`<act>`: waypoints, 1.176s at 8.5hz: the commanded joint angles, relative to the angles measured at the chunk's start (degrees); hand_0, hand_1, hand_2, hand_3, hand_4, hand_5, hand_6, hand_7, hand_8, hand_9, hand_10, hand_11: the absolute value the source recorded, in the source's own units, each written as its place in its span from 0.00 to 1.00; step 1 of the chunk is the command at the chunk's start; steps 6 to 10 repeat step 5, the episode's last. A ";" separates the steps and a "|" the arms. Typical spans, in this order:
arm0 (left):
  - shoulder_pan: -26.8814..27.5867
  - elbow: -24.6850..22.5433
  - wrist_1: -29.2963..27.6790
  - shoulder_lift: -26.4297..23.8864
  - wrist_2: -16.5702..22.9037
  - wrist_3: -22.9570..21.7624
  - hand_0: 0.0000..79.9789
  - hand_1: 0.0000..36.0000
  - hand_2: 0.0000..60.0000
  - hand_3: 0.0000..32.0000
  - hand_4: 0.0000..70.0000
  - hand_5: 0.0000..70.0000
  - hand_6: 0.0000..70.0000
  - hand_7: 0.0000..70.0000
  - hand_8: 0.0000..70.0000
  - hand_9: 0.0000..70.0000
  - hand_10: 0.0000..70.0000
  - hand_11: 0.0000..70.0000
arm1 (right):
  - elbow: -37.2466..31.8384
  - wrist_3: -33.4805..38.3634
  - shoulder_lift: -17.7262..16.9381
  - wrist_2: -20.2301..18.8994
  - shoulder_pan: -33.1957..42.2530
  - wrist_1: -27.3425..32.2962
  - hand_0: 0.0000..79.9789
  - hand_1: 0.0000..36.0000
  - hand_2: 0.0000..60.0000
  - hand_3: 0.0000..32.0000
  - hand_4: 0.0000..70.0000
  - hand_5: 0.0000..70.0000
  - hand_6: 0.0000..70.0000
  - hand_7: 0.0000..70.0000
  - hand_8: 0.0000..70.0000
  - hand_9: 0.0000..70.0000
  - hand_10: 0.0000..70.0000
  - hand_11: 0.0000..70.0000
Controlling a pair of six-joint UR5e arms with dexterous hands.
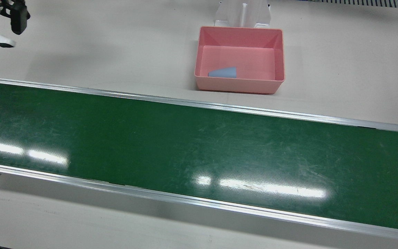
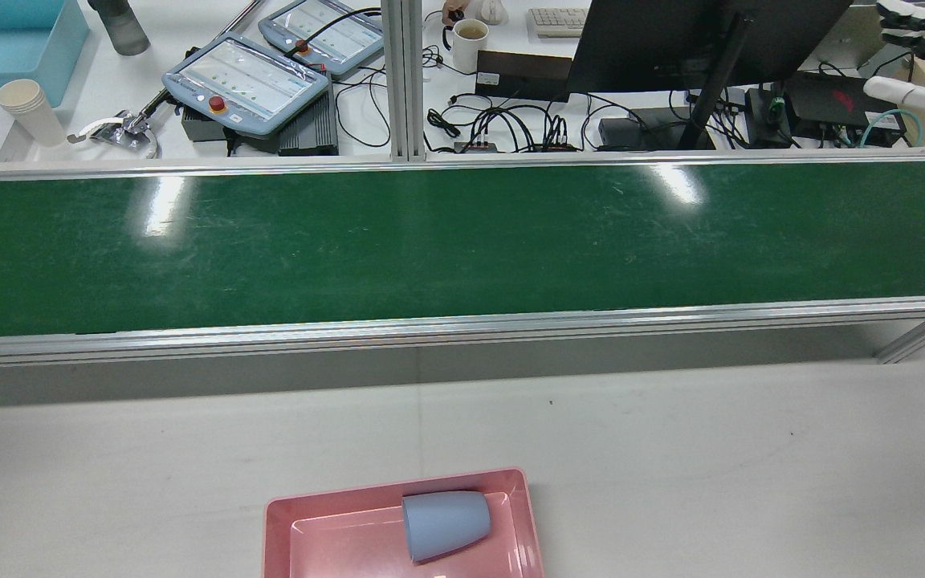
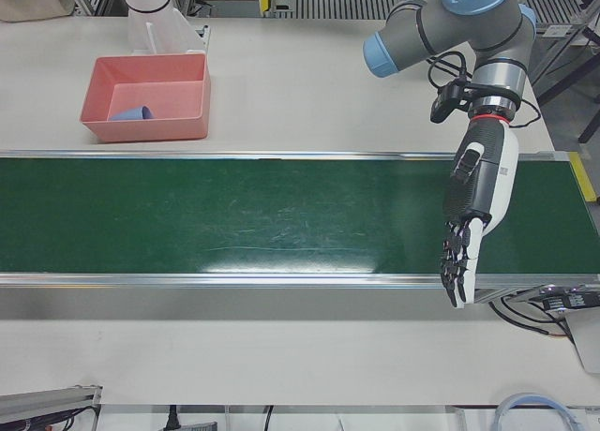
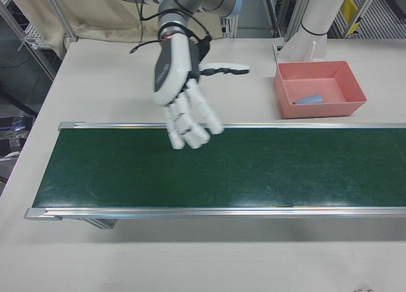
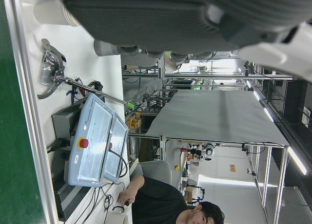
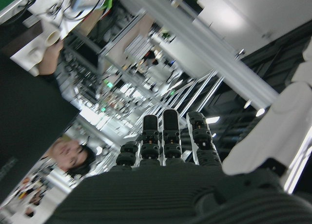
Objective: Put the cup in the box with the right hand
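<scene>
Blue-grey tapered cup point(image 1: 223, 72), on its side

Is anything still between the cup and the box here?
Nothing visible: the blue cup already lies on its side inside the pink box. The right hand is open, away over the belt's edge.

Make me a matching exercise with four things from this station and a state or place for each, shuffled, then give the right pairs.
Things:
1. cup
2. box
3. right robot hand
4. conveyor belt

States:
A. green, nothing on it
B. open, held above the belt's edge
C. lying on its side
D. pink, on the white table

Pairs: 1-C, 2-D, 3-B, 4-A
</scene>
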 commanded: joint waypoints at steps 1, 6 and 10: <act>0.00 0.09 0.00 0.00 0.00 0.00 0.00 0.00 0.00 0.00 0.00 0.00 0.00 0.00 0.00 0.00 0.00 0.00 | -16.12 4.99 -1.99 0.09 7.21 3.19 0.43 0.21 0.17 0.00 0.00 0.07 0.11 0.30 0.25 0.42 0.15 0.24; 0.00 0.17 0.00 0.00 0.00 0.00 0.00 0.00 0.00 0.00 0.00 0.00 0.00 0.00 0.00 0.00 0.00 0.00 | -20.05 5.53 1.76 -0.96 7.84 3.83 0.44 0.17 0.23 0.00 0.23 0.04 0.14 0.50 0.22 0.40 0.16 0.23; 0.00 0.17 0.00 0.00 0.00 0.00 0.00 0.00 0.00 0.00 0.00 0.00 0.00 0.00 0.00 0.00 0.00 0.00 | -20.05 5.53 1.76 -0.96 7.84 3.83 0.44 0.17 0.23 0.00 0.23 0.04 0.14 0.50 0.22 0.40 0.16 0.23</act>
